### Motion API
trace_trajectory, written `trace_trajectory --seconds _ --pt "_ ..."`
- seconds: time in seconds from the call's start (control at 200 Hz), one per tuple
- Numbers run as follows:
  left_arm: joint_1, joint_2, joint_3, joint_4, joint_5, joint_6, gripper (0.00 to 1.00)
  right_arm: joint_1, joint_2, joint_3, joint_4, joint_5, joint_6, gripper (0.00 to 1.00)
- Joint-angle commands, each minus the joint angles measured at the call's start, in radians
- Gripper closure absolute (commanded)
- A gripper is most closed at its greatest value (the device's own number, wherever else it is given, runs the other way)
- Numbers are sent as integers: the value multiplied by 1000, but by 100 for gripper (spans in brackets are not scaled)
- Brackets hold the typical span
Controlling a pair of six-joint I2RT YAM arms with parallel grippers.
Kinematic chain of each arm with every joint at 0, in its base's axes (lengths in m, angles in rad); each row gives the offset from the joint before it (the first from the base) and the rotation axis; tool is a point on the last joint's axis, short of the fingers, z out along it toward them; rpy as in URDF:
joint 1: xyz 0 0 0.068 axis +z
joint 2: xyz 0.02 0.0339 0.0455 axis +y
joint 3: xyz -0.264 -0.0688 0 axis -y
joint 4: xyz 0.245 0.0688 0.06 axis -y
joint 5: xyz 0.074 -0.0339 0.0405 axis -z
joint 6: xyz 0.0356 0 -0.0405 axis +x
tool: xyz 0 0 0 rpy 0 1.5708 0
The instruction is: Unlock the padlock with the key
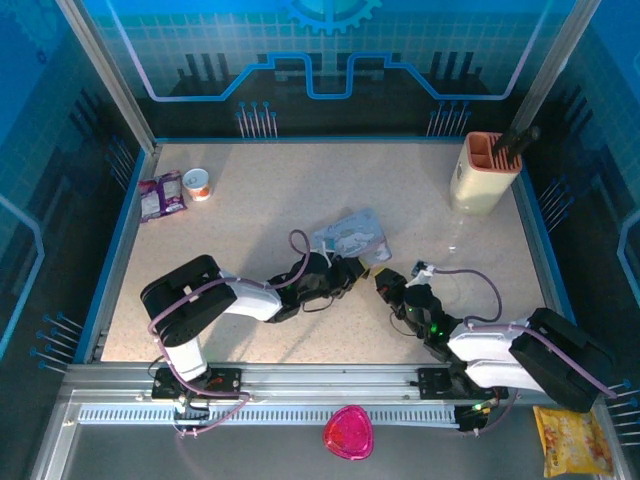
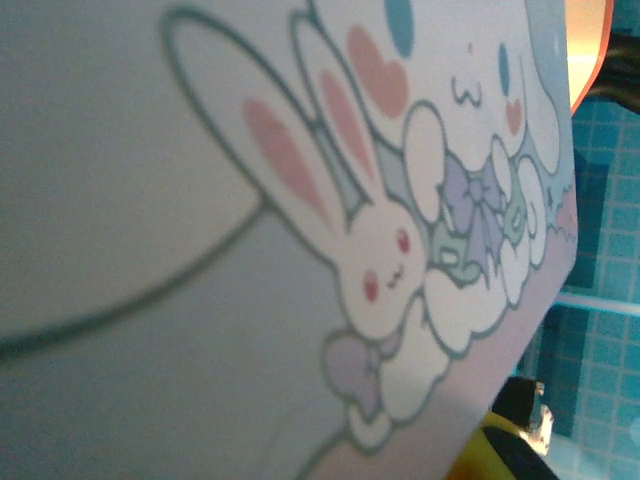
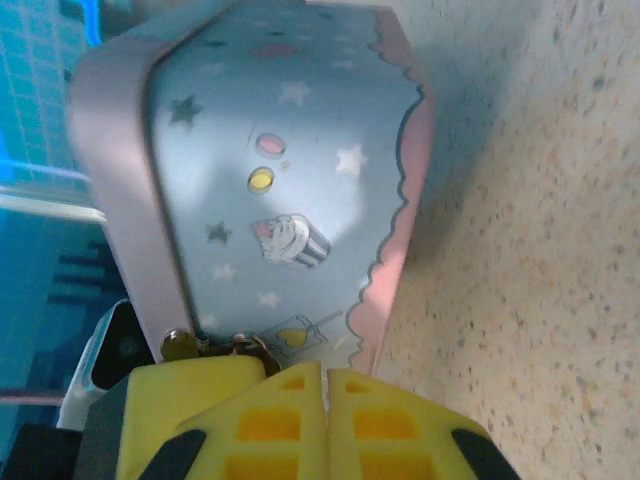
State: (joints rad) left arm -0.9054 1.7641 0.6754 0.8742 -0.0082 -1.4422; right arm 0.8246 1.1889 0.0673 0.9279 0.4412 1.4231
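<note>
The bench is a beige speckled top with a blue rim. Blue grid-patterned panels stand around it, and the back panel bears a gear outline.

Near the bench's middle lies a pale blue-grey rectangular tin with pink trim and cartoon rabbits. The left gripper sits at the tin's near edge, and the right gripper is just beside it on the right. The left wrist view looks closely at the tin's printed face, with one yellow fingertip at its lower edge, and I cannot tell how far those fingers are parted.

The right gripper's yellow pads are pressed together with a thin seam between them, and nothing can be seen held there. Just above them, at the tin's rim, is a thin silvery loop that seems to belong to the tiny padlock. It sits beside a small brass-coloured knob, and the padlock's dark body is not clearly made out.

A purple snack packet and a small white cup lie by the far left corner. A cream holder with a peach rim and dark utensils stands by the far right corner.
</note>
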Motion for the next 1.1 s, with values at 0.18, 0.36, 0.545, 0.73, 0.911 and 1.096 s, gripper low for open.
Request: trace_trajectory --seconds 0.18,0.36,0.545,0.73,0.911,1.096 --pt "-61 -21 119 220 120 -41 100 44 47 12 187 -261 11 100" --pt "-62 -52 86 196 132 -16 100 -71 -76 2 37 -334 -7 100" --pt "-63 -60 78 163 149 6 100 -126 -247 52 -197 -382 -73 100" --pt "-61 -57 79 137 146 11 100 -141 -313 72 -285 -423 -119 77" --pt "-48 -112 72 -22 115 52 100 -244 -398 105 -551 -542 -248 52" --pt "-17 -138 53 -132 105 72 100 -318 -587 130 -825 -563 -526 49"
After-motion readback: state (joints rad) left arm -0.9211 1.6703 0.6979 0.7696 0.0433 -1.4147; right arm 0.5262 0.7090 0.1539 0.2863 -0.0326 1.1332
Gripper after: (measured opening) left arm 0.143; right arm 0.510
